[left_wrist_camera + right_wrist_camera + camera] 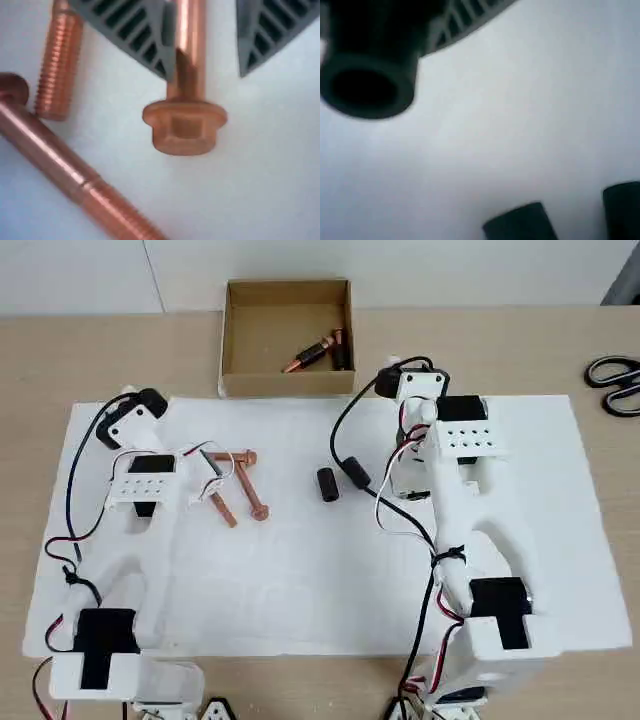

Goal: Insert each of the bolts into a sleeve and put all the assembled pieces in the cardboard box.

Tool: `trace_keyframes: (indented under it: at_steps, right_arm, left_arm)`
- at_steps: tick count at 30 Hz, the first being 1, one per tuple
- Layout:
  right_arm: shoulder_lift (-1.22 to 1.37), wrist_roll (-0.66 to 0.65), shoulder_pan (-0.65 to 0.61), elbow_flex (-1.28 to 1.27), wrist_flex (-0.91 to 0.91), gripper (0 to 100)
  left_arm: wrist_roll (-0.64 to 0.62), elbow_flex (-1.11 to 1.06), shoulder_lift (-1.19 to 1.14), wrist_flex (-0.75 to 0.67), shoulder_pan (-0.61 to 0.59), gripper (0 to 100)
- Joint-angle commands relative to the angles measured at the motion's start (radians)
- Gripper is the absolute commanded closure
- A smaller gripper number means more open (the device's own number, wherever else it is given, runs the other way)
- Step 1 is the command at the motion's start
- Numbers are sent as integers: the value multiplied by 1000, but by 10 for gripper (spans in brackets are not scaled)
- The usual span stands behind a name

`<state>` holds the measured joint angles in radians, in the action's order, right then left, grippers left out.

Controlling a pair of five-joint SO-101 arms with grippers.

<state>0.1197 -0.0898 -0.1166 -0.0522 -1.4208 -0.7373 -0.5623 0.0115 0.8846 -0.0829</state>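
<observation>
Bolt (185, 100) shaft between parted left fingers (130, 30)

A light wooden table (60, 350) runs across the whole scene, its bare top showing along the far side and at the left and right edges. A white sheet (300, 580) covers most of the near and middle part of it. Behind the far edge rises a plain white wall (80, 270) with a thin slanted seam (153, 275). Black-handled scissors (615, 383) lie on the wood at the far right. The light is soft and even, and shadows are faint.
</observation>
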Motion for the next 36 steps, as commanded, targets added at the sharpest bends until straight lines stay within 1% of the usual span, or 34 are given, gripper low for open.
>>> trace_keyframes:
  at_steps: [1, 7, 11, 13, 18, 21, 25, 28, 31, 36]
  right_arm:
    - [-50, -9, -1, 5, 8, 995]
    - [-50, -9, -1, 5, 7, 995]
    - [-48, -9, -1, 5, 7, 995]
    - [-48, -9, -1, 5, 7, 995]
    - [-48, -9, -1, 5, 7, 995]
    - [-48, -9, -1, 5, 7, 995]
    - [-48, -9, -1, 5, 5, 995]
    - [-48, -9, -1, 5, 5, 995]
    - [-48, -9, -1, 5, 5, 995]
    - [-50, -8, -1, 5, 5, 995]
  left_arm:
    - [-8, 2, 5, -18, 2, 925]
    - [-8, 2, 3, -18, 5, 919]
    - [-8, -10, 3, -18, 8, 846]
    - [-8, -18, 5, -18, 8, 825]
    - [-8, -24, 5, -25, 6, 823]
    - [-8, -36, 5, -55, 3, 823]
    - [-8, -97, 3, -132, 5, 823]
    - [-8, -117, 3, -149, 3, 823]
    - [-8, -117, 3, -150, 3, 832]
    - [-5, -117, 3, -152, 5, 932]
